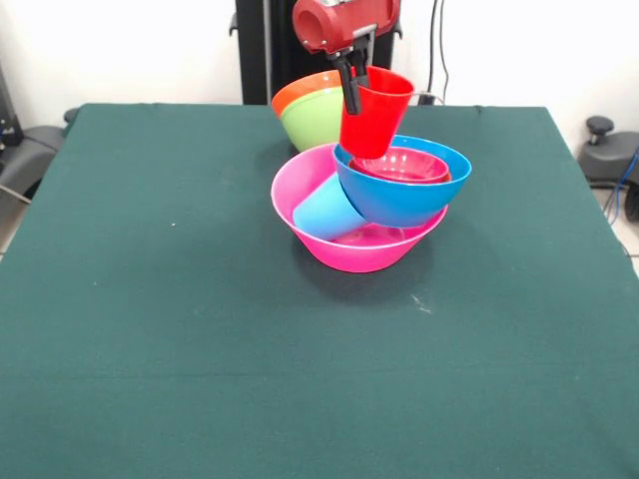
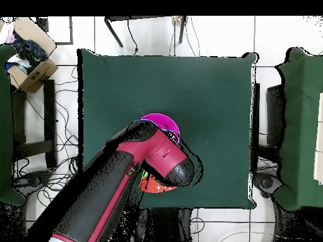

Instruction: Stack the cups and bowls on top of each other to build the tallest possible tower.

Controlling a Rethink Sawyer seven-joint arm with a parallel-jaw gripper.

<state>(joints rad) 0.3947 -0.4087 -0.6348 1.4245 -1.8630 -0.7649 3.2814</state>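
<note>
In the overhead view the arm (image 2: 126,183) covered nearly all of the tower; only an arc of the pink bowl (image 2: 165,120) showed above it, and slivers of red and green at its lower edge were too small to name. In the front view the top edge cut off the arm above the gripper (image 1: 351,80). The red cup (image 1: 374,112) hid part of the green bowl (image 1: 312,120), which hid most of the orange bowl (image 1: 300,92). The blue bowl (image 1: 399,190) covered one end of the light blue cup (image 1: 327,212).
</note>
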